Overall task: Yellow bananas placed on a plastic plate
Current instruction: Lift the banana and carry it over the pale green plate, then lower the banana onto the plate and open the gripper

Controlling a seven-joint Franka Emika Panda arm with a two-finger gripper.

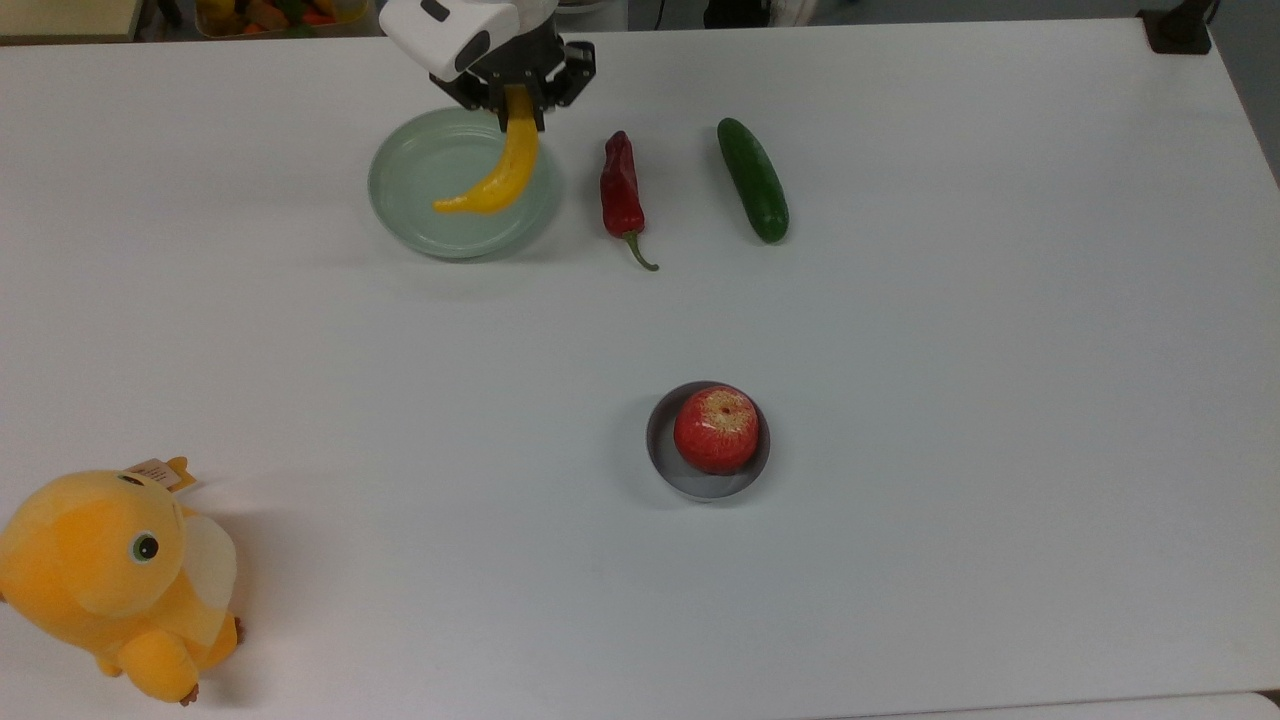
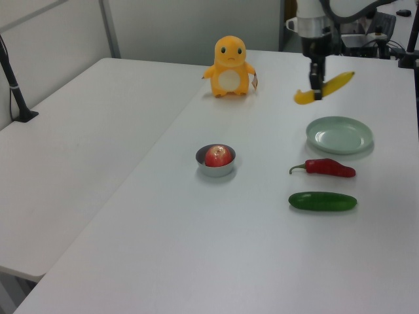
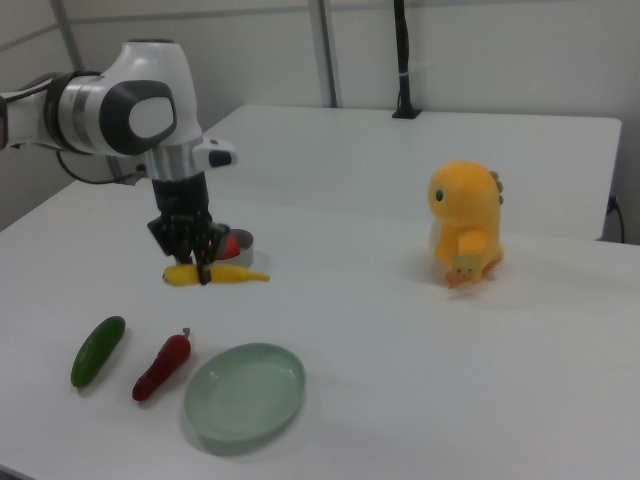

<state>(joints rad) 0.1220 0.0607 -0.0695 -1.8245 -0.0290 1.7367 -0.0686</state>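
The yellow bananas (image 1: 501,170), a single slim curved fruit, hang in the air above the plastic plate (image 1: 420,215), pinched around the middle between the narrowly closed fingers of the gripper (image 1: 518,98). In the top view the fruit overlaps the plate's right half, its free tip pointing toward the top view's left. In the left view the bananas (image 2: 325,87) are clearly raised above the plate (image 2: 340,135), with bare table between them, and the gripper (image 2: 317,91) points straight down. In the right view the bananas (image 3: 216,275) lie roughly level below the gripper (image 3: 203,270), and the pale green plate (image 3: 245,395) sits nearer the camera on the white table (image 1: 900,350). Just beside the plate on the top view's right lies a red chili pepper (image 1: 622,193), and beyond it a green cucumber (image 1: 753,179), the two roughly parallel and apart. Well apart from these, toward the table's middle, a red apple (image 1: 716,428) rests in a small grey dish (image 1: 690,482). An orange-yellow plush toy (image 1: 115,580) sits at the top view's lower left corner, far from the plate.
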